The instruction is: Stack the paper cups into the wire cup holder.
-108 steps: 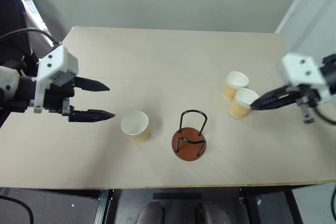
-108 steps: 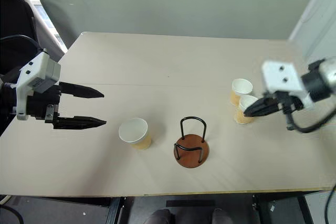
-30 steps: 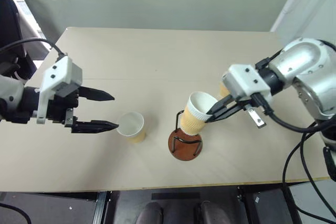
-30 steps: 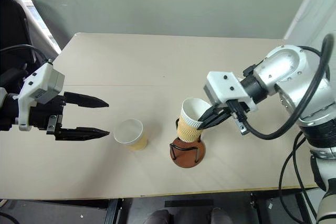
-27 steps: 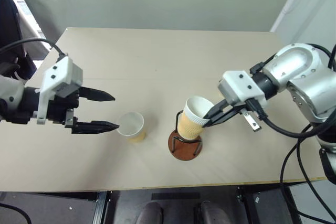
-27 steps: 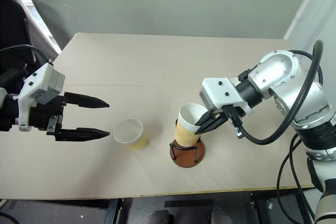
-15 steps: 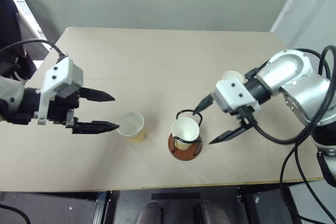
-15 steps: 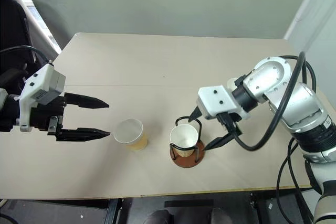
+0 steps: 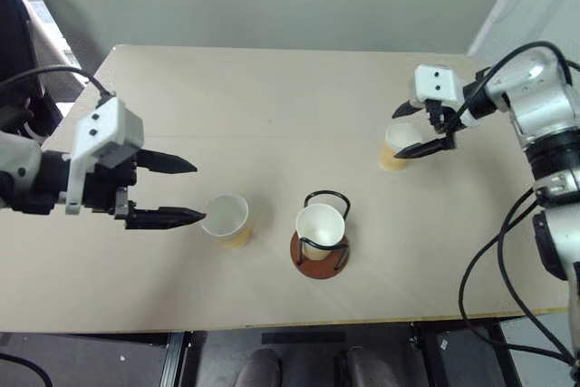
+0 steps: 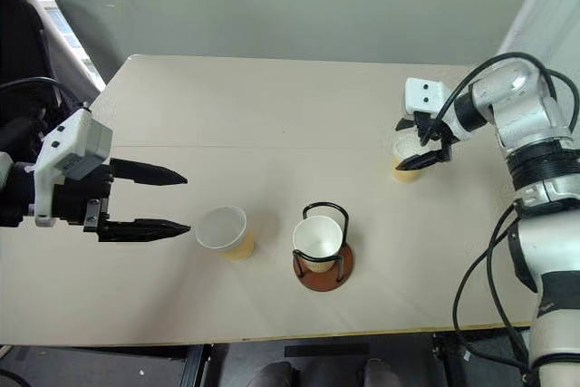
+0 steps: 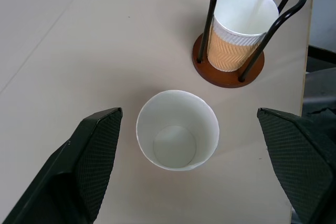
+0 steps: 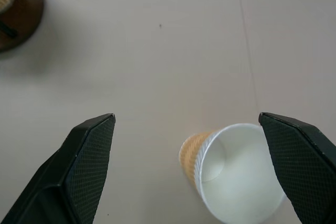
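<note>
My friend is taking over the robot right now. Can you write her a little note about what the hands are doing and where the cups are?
Left hand: open, empty, beside the cup on the table's left.
Right hand: open, empty, at the cup on the table's right.
Done: one cup stands upright inside the wire cup holder.
Left to do: pick up the two loose cups, both upright, and stack them into the cup in the holder.

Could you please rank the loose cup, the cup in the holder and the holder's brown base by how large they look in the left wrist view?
1. Loose cup, nearest the camera.
2. Cup in the holder.
3. Brown base, mostly hidden.
The cups look identical, so nearness alone separates them.
</note>
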